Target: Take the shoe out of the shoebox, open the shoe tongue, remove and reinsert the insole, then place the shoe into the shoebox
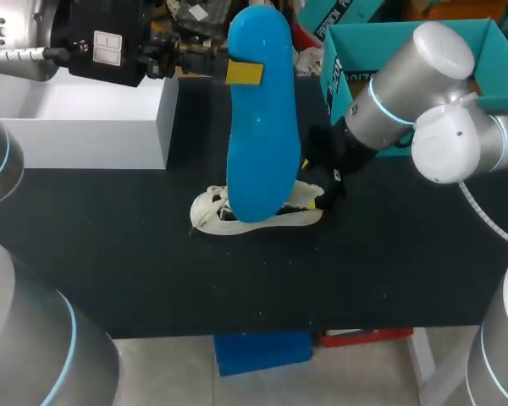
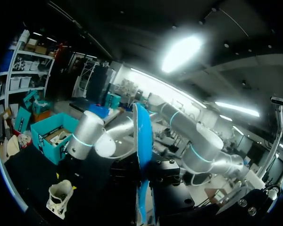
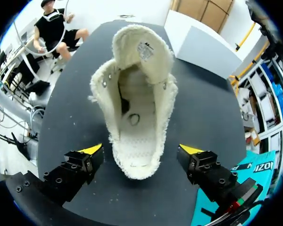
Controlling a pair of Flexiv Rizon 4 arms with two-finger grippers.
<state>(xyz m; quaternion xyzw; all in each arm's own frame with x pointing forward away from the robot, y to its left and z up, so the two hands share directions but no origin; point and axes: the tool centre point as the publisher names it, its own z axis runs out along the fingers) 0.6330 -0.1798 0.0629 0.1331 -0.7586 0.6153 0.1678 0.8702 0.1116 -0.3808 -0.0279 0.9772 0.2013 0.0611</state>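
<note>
You see the cream fleecy shoe (image 1: 212,211) (image 3: 139,108) upright on the black worktop (image 1: 110,254), tongue pulled open; the blue insole (image 1: 261,118) (image 2: 142,141) hangs on end over it.

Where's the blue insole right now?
Head view, middle: the insole stands upright in the left hand, raised over the white shoe on the table.

Black table (image 1: 110,254): shoe (image 1: 210,211), white box (image 1: 85,142), teal shoebox (image 1: 335,80).
</note>
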